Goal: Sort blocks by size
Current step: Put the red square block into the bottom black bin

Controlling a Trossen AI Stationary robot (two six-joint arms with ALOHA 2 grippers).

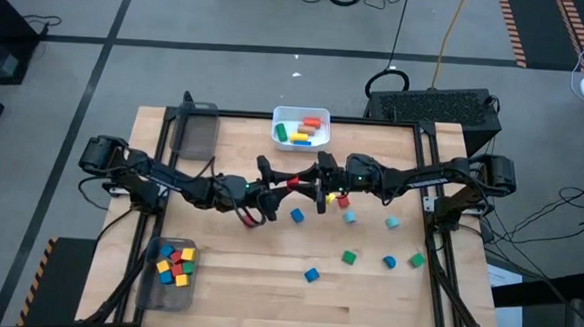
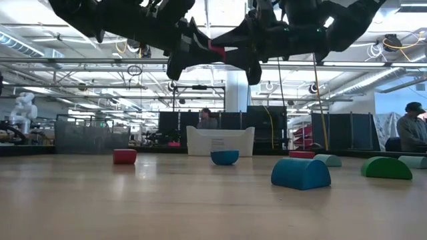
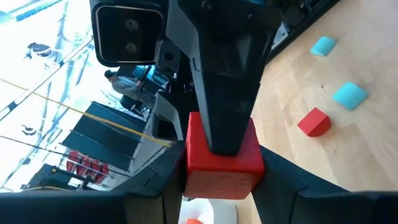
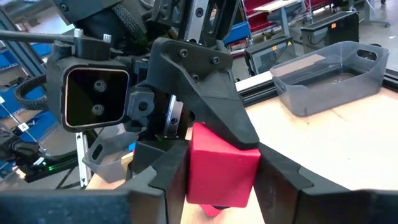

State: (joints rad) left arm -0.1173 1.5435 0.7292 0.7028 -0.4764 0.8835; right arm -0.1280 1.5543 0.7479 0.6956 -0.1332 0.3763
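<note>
Both jaws clamp one red block (image 3: 222,163) midair: left gripper (image 1: 271,174), right gripper (image 1: 323,175). About ten loose blocks on table (image 1: 235,291); wrist views alone reveal double grip.

no legible text, labels or signs

Grey concrete floor (image 1: 229,20) (cables strewn), ceiling striplights (image 2: 40,90)

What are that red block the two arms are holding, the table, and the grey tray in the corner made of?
The red block looks like painted wood: matte, evenly coloured faces with crisp edges, though no grain shows. The table seems to be pale wood, with visible plank seams and grain. The grey tray appears to be translucent smoky plastic, since its far walls and floor show through.
</note>
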